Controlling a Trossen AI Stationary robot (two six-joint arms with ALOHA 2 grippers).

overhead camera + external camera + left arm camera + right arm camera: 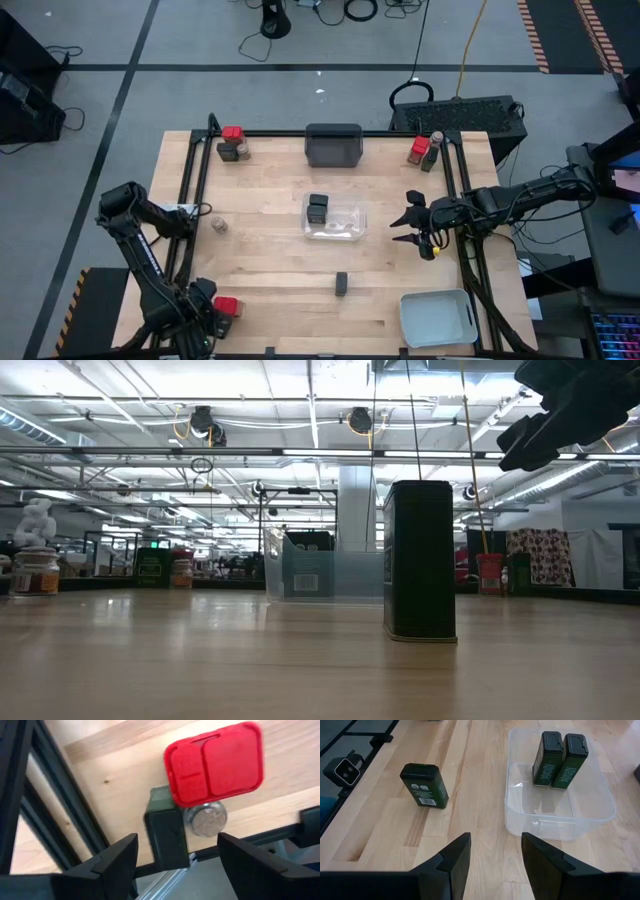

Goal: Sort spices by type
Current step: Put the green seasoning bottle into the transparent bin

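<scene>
At the near left corner stand a red-topped spice (215,762), a black boxy spice (167,832) and a round jar with a greyish top (206,817), close together on the wood. My left gripper (177,855) points down over them, open, with one finger on each side of the black box and clear of it. My right gripper (495,855) hangs open above the table, right of the clear tray (352,228), which holds two black boxes (560,757). Another black box (341,283) stands alone near the front, and a round jar (218,225) stands at mid left.
A dark grey tray (333,145) sits at the far middle and a pale grey tray (437,318) at the near right. Spice groups stand at the far left (233,145) and far right (425,150). A black frame rail (55,800) runs beside the left gripper.
</scene>
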